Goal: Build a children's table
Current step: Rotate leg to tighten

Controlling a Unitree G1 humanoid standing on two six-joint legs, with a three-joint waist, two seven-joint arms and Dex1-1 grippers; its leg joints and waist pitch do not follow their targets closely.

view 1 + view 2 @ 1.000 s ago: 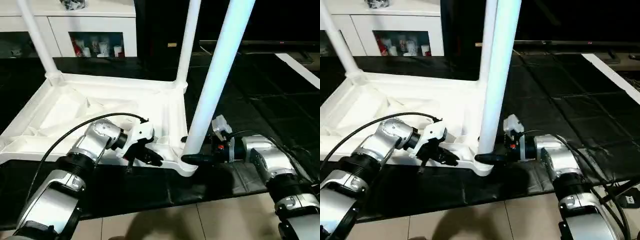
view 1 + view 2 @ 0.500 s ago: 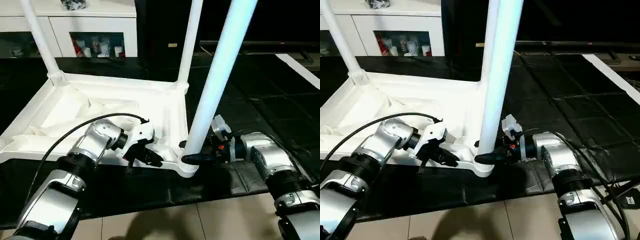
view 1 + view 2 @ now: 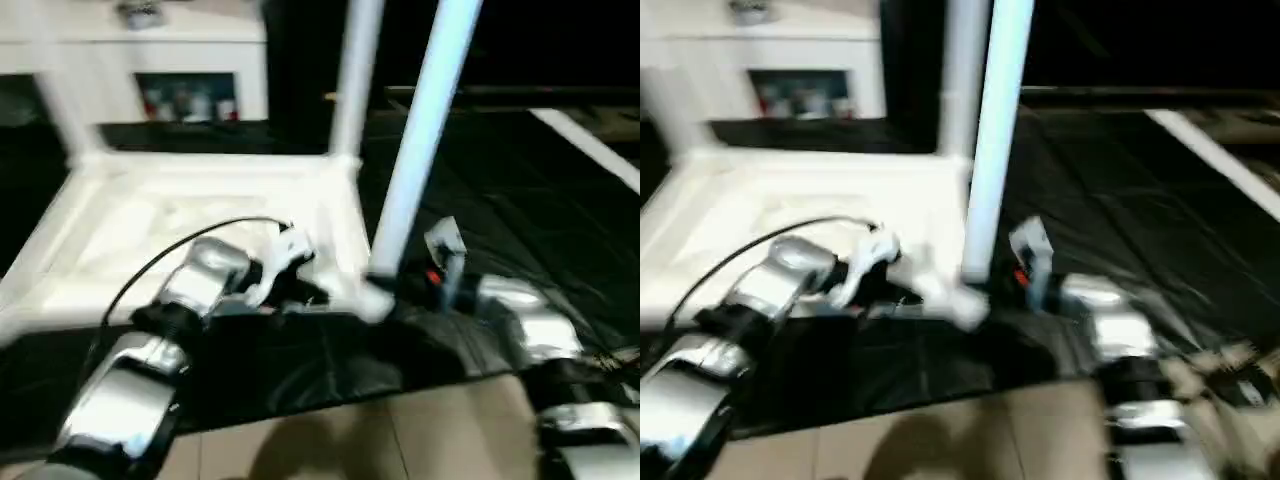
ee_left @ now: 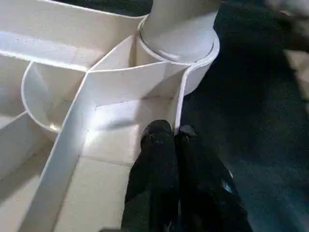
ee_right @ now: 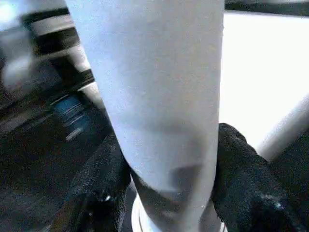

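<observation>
I see my right gripper (image 5: 166,193) clamped around the near corner leg (image 5: 154,96) of the upturned table top (image 3: 130,220), while my left gripper (image 4: 168,133), fingers together, pinches its rim beside that leg's socket (image 4: 178,53).

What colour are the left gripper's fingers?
Black; the fingers show best in the left wrist view.

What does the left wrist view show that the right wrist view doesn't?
Left wrist view: the left gripper shut on the thin rim of the upturned tabletop, with the ribs and an open round pocket beside it. Right wrist view: the right gripper, a black finger on each side of the near leg, close against it. Shared: that same leg standing in its corner socket.
</observation>
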